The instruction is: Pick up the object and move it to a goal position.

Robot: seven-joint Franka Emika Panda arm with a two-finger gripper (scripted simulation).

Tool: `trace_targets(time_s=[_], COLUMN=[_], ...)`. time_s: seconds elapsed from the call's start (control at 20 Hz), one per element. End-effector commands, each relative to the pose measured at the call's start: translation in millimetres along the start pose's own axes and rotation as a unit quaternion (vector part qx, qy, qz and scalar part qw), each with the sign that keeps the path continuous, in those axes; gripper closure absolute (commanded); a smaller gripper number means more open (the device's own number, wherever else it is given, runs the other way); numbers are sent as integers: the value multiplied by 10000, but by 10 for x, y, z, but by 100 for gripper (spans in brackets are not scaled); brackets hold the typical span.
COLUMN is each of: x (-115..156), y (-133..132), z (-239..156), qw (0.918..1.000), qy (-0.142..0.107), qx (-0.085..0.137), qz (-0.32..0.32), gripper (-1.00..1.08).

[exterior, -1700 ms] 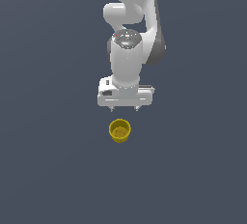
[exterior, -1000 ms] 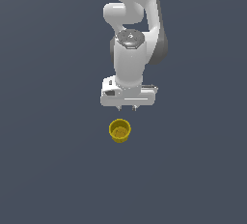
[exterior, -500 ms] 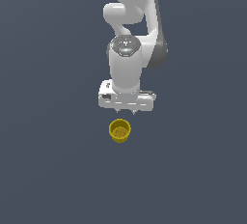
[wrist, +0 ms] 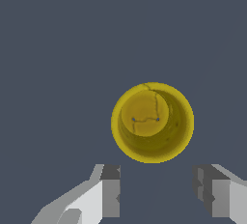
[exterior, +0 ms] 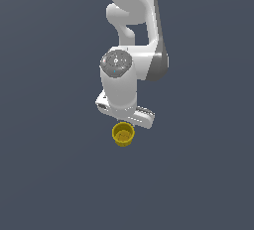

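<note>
Cup (exterior: pixel 123 134), yellow, small, stands upright on the dark grey-blue surface (exterior: pixel 44 164), mouth up, round rim fully visible. In the exterior view it sits just below the white hand of the Panda arm (exterior: pixel 130 35), its whole rim in view right at the hand's edge. Inside of the cup shows a lighter round floor with thin dark crack-like lines, seen in the wrist view (wrist: pixel 152 122).

Gripper (wrist: pixel 157 191): jaws spread apart, with nothing between them. Two fingers (wrist: pixel 112 189) show in the wrist view, grey pads facing each other across an open gap. The gap looks about as wide as the cup's rim. Cup lies ahead of the fingertips, not between them; no contact visible between either finger and the cup wall.

In the exterior view the fingers themselves are hidden behind the hand body, so their height above the surface cannot be told. Hand is slightly skewed, its lower edge slanting down toward the exterior view's right. Arm's wrist joint (exterior: pixel 116 63) faces the camera, a grey round cap with a small teal mark.
</note>
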State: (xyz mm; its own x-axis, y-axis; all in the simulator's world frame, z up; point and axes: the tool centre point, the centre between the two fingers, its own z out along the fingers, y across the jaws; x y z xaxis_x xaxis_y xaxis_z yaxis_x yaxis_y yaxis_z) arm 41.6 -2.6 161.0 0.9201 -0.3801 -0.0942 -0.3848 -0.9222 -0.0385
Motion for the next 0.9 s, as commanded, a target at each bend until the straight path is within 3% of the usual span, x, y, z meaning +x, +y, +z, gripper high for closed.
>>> trace_targets(time_s=[0.0,0.4,0.85], x=[77,292,480], y=[6,17,16], z=[37,160,308], qw=[9990,9835,9464], qy=[-121,-520,-995], qx=[49,167,225], qz=[427,1724,3064], gripper=[-20,-20,-20])
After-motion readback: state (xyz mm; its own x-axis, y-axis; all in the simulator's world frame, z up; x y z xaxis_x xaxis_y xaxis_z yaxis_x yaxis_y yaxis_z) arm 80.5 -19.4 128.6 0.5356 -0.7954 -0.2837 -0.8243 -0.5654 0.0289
